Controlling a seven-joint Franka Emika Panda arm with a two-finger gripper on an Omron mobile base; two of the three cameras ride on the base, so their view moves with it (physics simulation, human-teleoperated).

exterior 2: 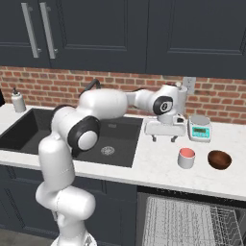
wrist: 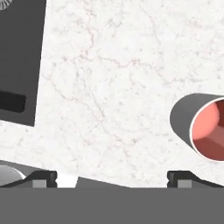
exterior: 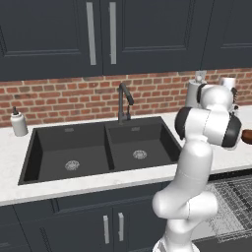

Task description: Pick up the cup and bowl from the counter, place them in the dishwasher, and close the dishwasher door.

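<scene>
On the counter (exterior 2: 158,166), right of the sink (exterior 2: 115,139): one cup (exterior 2: 186,157), white-sided with a reddish-pink inside, standing upright near the front edge. One bowl (exterior 2: 219,159), dark reddish-brown, mouth up, just right of the cup and apart from it. Behind them, toward the brick wall: one small scale (exterior 2: 199,128) with a pale green face.

Gripper (exterior 2: 164,138): hovers over bare counter between sink and cup, fingers pointing down, jaws spread wide with nothing between them. Hand view shows both fingertips (wrist: 43,178) at its bottom with only speckled stone in the gap.

Key relation: the cup lies right of the gripper and nearer the counter's front edge, not under it. In the hand view the cup (wrist: 199,127) sits at the right margin, beyond the right fingertip, its open mouth visible. Its long axis is vertical, so a grasp from above likely needs the hand shifted right and forward until the jaws straddle the rim. The bowl lies further along the same line, past the cup; the cup is judged the first target.

Dishwasher (exterior 2: 192,221): below the counter, directly under cup and bowl, wire rack (exterior 2: 182,223) drawn out. Neither item is loaded.
</scene>
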